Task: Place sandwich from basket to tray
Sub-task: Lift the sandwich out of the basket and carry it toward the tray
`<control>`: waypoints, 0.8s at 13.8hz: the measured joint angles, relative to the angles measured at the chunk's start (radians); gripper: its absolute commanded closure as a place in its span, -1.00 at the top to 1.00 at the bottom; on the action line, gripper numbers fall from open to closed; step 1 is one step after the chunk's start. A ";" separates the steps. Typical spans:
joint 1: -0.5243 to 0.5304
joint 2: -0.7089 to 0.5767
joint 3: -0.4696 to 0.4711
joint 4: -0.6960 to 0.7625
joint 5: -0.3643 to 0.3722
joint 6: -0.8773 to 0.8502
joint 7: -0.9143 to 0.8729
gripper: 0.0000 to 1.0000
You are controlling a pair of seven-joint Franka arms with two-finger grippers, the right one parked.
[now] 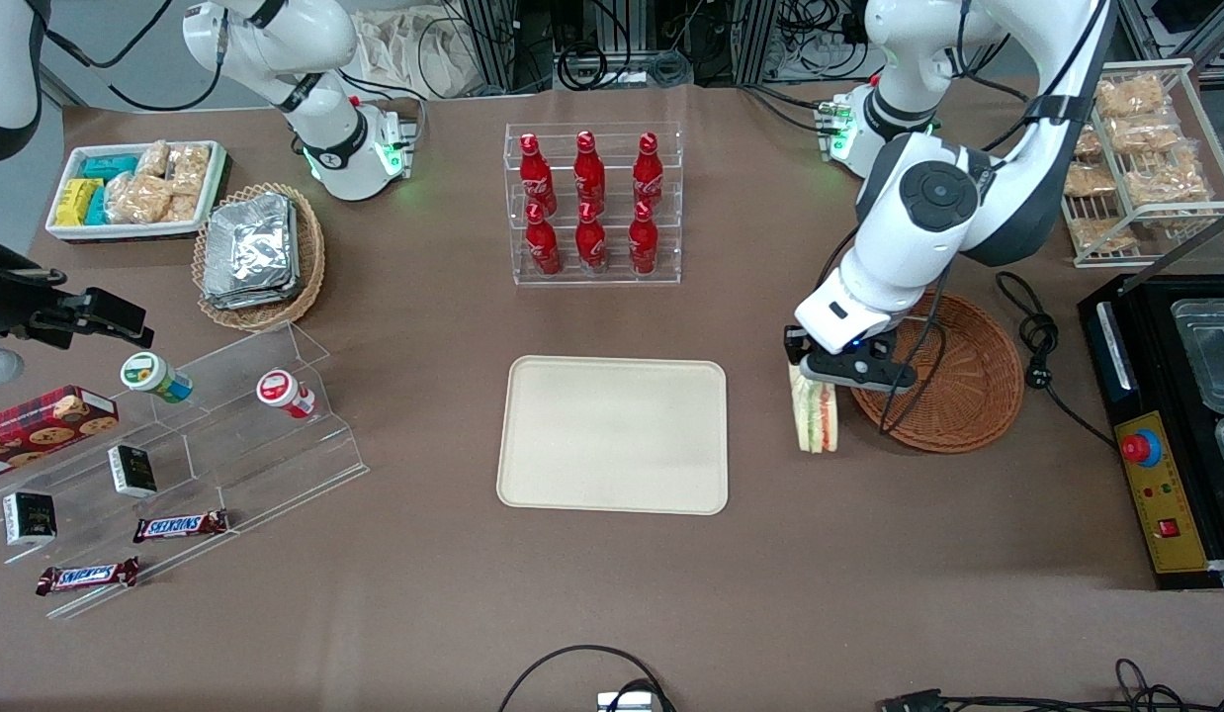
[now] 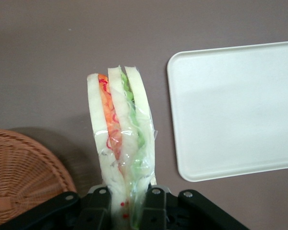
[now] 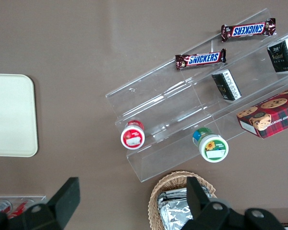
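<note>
Brown table cloth shows between the round reddish-brown wicker basket [image 1: 953, 381] and the flat cream rectangular tray [image 1: 613, 435], where the claw [image 1: 831, 378] clamps the wrapped triangular white-bread sandwich [image 1: 816, 415] by its narrow end, hanging clear of the basket for carrying trayward.

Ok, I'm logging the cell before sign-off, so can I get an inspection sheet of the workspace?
Surface: brown table, no spills seen.
Job's things: sandwich held between empty basket and bare tray.
Clutter: cola bottles, foil-pack basket, snack bin, acrylic shelf with Snickers bars.
End effector: left end effector shut on sandwich.
Cables: black cable beside basket.
Surroundings: wire rack, control box.
</note>
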 measured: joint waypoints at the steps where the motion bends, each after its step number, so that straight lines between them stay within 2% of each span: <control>1: -0.015 0.019 -0.002 0.019 0.000 0.000 -0.022 -0.65; 6: -0.089 0.129 -0.004 0.111 0.004 0.000 -0.081 -0.64; 11: -0.149 0.242 -0.005 0.177 0.060 0.000 -0.089 -0.63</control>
